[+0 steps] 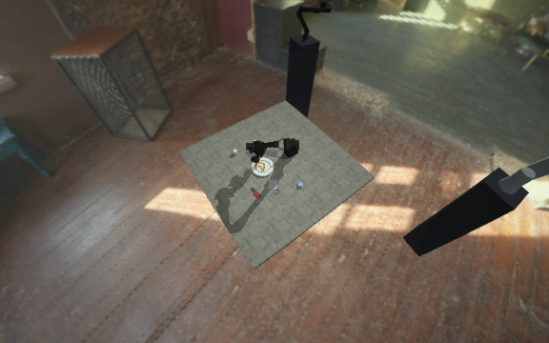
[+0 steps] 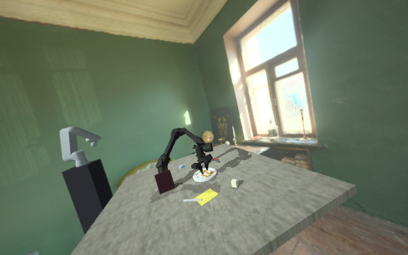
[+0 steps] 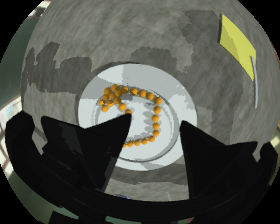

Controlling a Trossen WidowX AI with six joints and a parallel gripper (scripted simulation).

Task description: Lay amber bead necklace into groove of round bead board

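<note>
The amber bead necklace (image 1: 260, 166) (image 2: 208, 173) (image 3: 157, 109) lies on the round white bead board (image 1: 270, 168) (image 2: 197, 178) (image 3: 186, 100). In the wrist view its beads are bunched at the upper left, with a single line running along the top, down the right and back along the bottom, inside the ring groove. Part of the lower left is hidden behind a finger. My gripper (image 2: 204, 171) (image 3: 156, 121) is partly open over the board, its fingertips low and apart. The right side of the necklace shows in the gap between them; nothing is seen gripped.
A yellow sheet (image 2: 207, 196) (image 3: 236, 42) with a pale stick (image 2: 190, 200) (image 3: 256, 85) and a cream block (image 1: 234, 151) (image 2: 234, 183) are near the board. A red-handled tool (image 1: 256, 194), a grey square (image 1: 274, 184) and a blue cube (image 1: 300, 184) lie on its other side.
</note>
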